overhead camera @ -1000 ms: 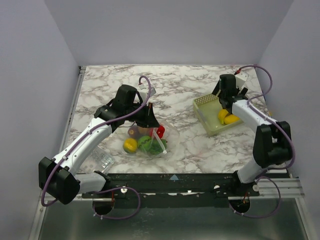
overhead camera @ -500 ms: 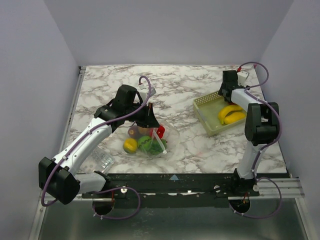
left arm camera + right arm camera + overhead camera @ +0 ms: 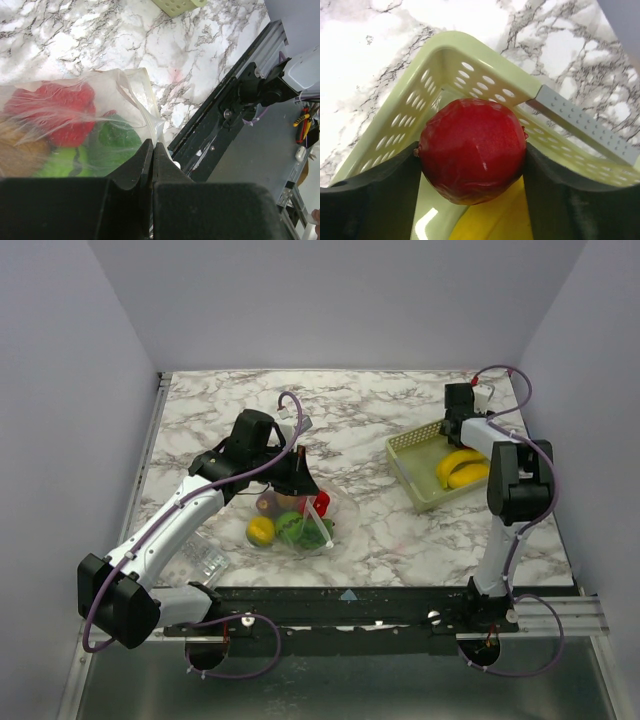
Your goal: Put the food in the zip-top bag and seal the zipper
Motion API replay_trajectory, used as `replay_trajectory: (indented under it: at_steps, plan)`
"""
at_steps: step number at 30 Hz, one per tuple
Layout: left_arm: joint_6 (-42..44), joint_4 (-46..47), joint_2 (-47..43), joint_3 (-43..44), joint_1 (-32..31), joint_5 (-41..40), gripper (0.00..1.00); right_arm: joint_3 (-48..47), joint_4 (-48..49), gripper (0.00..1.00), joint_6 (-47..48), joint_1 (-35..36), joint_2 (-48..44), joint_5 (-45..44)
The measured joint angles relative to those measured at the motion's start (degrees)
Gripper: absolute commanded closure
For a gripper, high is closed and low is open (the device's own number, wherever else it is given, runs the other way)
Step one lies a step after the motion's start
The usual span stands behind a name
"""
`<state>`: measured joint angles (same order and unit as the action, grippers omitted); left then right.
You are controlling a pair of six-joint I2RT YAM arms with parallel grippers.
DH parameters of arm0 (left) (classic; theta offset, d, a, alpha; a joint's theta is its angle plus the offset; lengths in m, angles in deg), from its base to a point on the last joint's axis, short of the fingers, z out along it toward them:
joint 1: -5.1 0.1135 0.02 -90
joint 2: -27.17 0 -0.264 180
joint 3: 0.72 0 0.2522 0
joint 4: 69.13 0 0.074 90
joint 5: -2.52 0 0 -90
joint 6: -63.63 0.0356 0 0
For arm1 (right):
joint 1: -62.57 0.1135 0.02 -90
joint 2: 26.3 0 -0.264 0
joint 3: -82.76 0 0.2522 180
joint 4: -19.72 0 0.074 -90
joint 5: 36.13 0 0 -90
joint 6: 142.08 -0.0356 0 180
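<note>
While the top camera is looking down on the marble tabletop [image 3: 370, 410], the left gripper [image 3: 303, 483] is hanging over the zip-top bag [image 3: 342, 520], which is lying near the front middle of the tabletop. Inside the bag, a yellow piece [image 3: 261, 530], a green piece [image 3: 290, 525], a red piece [image 3: 321, 503] and a brown piece [image 3: 268, 503] of the food are lying close together. A small crinkly packet [image 3: 205, 560] is lying to the left of the bag, apart from it. On the right side a pale green basket [image 3: 410, 438] is standing with two yellow bananas [image 3: 460, 470] in it, and the right gripper [image 3: 458, 423] is reaching down at its far corner; from this view I cannot tell how its jaws are standing. In the left wrist view, the jaws of the left gripper [image 3: 152, 147] are pressing fully together, and they are pinching the edge of the zip-top bag [image 3: 135, 85], so the plastic is rising to them in a fold. Red food [image 3: 50, 107] and green food [image 3: 117, 137] are showing through the clear plastic just beside the jaws. In the right wrist view, the jaws are standing rather wide and are holding a red toy fruit [image 3: 472, 150], which is touching both fingers [image 3: 375, 200]. The fruit is sitting inside the corner of the basket [image 3: 465, 65], above something yellow [image 3: 490, 225].
</note>
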<state>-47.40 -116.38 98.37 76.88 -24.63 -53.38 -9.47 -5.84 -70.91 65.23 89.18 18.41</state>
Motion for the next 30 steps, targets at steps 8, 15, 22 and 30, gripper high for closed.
replay_trajectory:
  at_steps: [8, 15, 22, 30]
  plan:
    - [0.00, 0.00, 0.02, 0.00, 0.00, 0.00, 1.00, 4.61, 2.21, 0.73, 1.42, -0.04, -8.15, 4.57]
    - [0.00, 0.00, 0.13, 0.00, 0.00, 0.00, 1.00, 13.44, 7.61, 0.95, 0.28, -0.04, -23.91, 18.10]
    - [0.02, 0.00, 0.61, 0.00, 0.00, 0.00, 1.00, 33.16, 20.76, 1.00, -5.22, -0.02, -38.58, 42.01]
    - [0.00, 0.00, 0.74, 0.00, 0.00, 0.02, 1.00, 46.90, 38.88, 1.00, -15.72, 0.00, -47.95, 69.79]
